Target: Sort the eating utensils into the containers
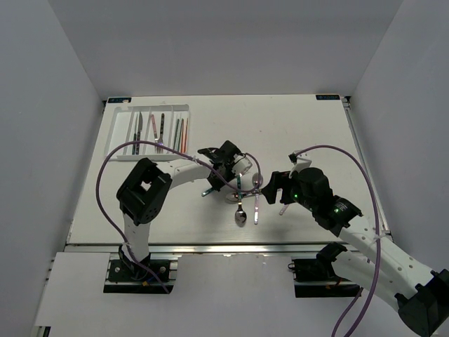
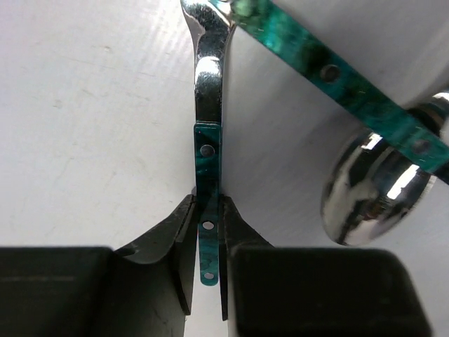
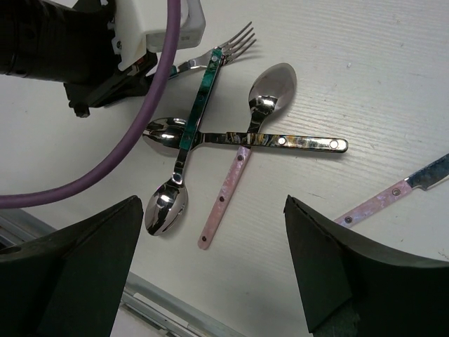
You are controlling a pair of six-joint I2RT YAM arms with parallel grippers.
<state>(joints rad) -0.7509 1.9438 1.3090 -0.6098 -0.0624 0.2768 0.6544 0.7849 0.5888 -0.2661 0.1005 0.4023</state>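
At table centre, left gripper [image 2: 208, 214] is clamping the teal handle of a fork [image 2: 208, 105], with both fingers pinched tight against the handle's sides near its end. The fork is looking flat on the table [image 1: 295, 126], not lifted yet as far as I can tell. A teal-handled spoon [image 3: 198, 105] is lying across the fork's neck just below the tines, so it is probably going to shift when the fork comes out. Right gripper [image 3: 212, 239] is hovering over the same pile with fingers spread wide, gripping nothing. Below it, a dark-handled spoon [image 3: 302, 143] is lying with its bowl under the teal-handled spoon. A pink-handled spoon [image 3: 235, 168] is crossing under the dark one's handle, and a pink-handled knife [image 3: 389, 193] is lying apart off to the side. The white tray [image 1: 119, 130] is sitting at the far left corner, well apart from the pile. It is already carrying several pieces lengthwise in its narrow compartments, with chopsticks [image 1: 181, 133] in the rightmost slot. The rest are too small to be naming type by type. Progress is looking like roughly half. Five pieces are waiting on the table, counting the fork in the grip, and that one is needing a lift and a carry to the tray.
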